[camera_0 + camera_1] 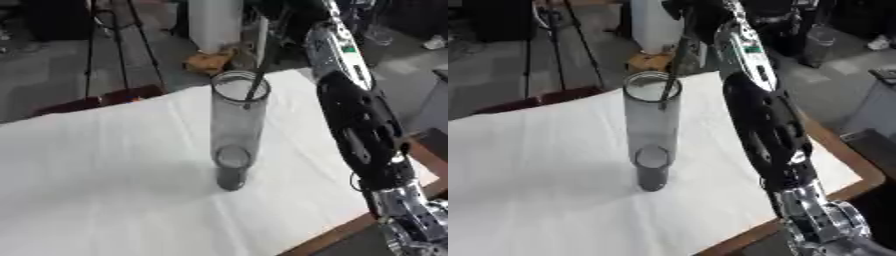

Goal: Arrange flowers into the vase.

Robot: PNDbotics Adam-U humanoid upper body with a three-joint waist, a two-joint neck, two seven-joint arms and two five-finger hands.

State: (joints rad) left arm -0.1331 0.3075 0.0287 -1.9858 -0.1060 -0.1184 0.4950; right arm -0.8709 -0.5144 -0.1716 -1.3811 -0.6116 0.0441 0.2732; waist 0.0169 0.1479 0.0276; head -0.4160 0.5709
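Note:
A tall clear grey glass vase (236, 132) stands upright on the white tablecloth (105, 190), near the middle. A thin dark flower stem (672, 65) slants down into the vase mouth, and its lower end is just inside the rim. My right arm (767, 130) rises from the lower right and arches over the vase. My right hand (691, 7) shows only as a dark shape at the top edge of the right eye view, curled on the upper end of the stem. No bloom is in view, and neither is my left hand.
The table's wooden edge (859, 172) runs along the right and lower right. Beyond the far edge are a black tripod (118, 45), a white column (214, 22), a yellowish-brown object on the floor (208, 62) and dark red furniture (96, 100).

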